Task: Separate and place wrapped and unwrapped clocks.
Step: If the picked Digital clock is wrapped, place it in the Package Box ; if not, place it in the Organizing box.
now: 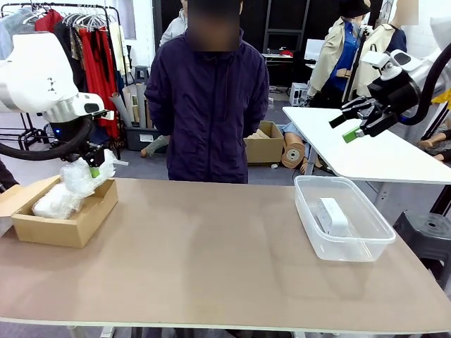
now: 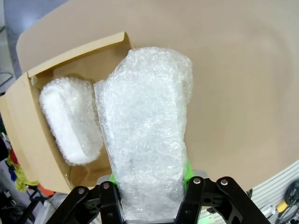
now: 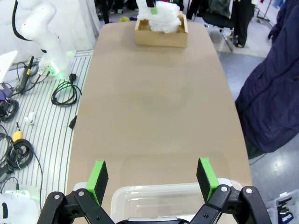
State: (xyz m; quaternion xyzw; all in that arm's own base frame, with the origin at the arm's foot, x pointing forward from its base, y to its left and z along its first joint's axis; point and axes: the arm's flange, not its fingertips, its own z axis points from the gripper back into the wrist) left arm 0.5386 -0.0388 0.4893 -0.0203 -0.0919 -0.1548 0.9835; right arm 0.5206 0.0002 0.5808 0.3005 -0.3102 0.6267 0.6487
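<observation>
Beige and bare across its middle, the table (image 1: 211,253) stretches toward a person in a dark jacket (image 1: 206,98) standing at its far edge, at twelve o'clock in the front view. At nine o'clock sits an open brown cardboard box (image 1: 70,225). One bubble-wrapped clock (image 1: 56,203) lies inside it. The left gripper (image 1: 94,169) hangs over the box with its jaws clamped on a second bubble-wrapped bundle (image 2: 145,135), pinched by its upper end; the left wrist view shows the green pads pressing both sides of the wrap. That held bundle hangs over the box's rim nearest the table's middle, just beside the one lying in the box; whether its lower end touches the box cannot be told.

At four o'clock in the front view stands a clear plastic tub (image 1: 366,243), and the bare white clock (image 1: 332,215) lies flat on its floor. The right gripper (image 1: 346,128) hovers high at two o'clock, well above and beyond the tub, its jaws spread wide and holding nothing. From the right wrist view the tub's rim shows between its green pads (image 3: 97,175).
</observation>
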